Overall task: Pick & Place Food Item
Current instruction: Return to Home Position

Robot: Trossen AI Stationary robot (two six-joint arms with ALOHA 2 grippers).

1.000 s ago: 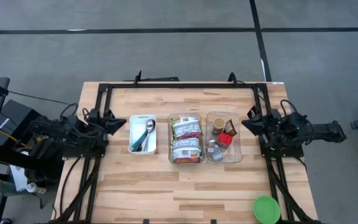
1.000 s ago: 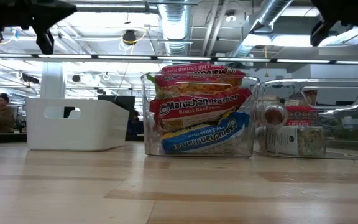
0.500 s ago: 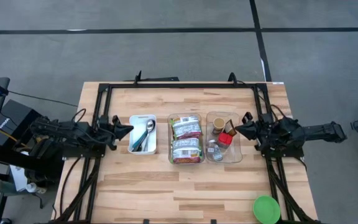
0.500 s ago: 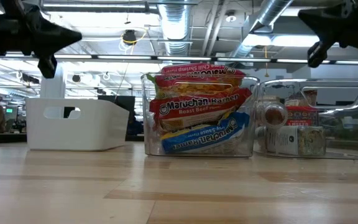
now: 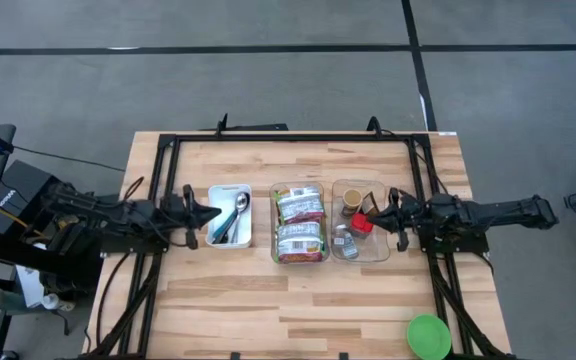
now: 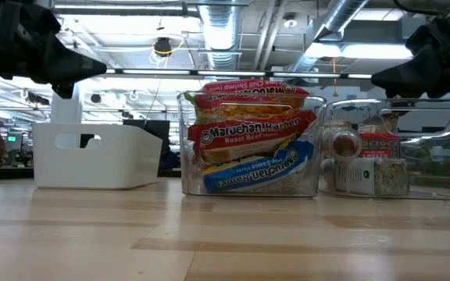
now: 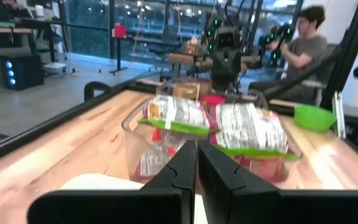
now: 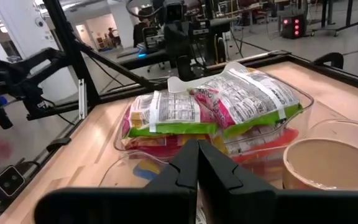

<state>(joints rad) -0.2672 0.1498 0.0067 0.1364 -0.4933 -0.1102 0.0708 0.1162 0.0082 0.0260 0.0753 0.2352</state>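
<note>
Silver spoon (image 5: 240,206) — one, lying in the white bin (image 5: 214,190). Ramen packets (image 6: 248,134) — at least four visible, in the middle transparent bin (image 5: 274,222); right transparent bin (image 5: 384,240) holds several small jars (image 5: 352,203). Bins: three. Left end effector (image 5: 208,213) and right end effector (image 5: 376,214), both clenched empty, have levelled and slid inward to the bin edges; placing looks finished.

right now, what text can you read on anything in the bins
"Maruchan Ramen" and "Roast Beef Flavor": middle packet in the centre clear bin.
"Chili Shrimp": top packet.
"Maruchan": blue bottom packet, rest blurred.
Bottle labels in the right clear bin: too small to read.
</note>
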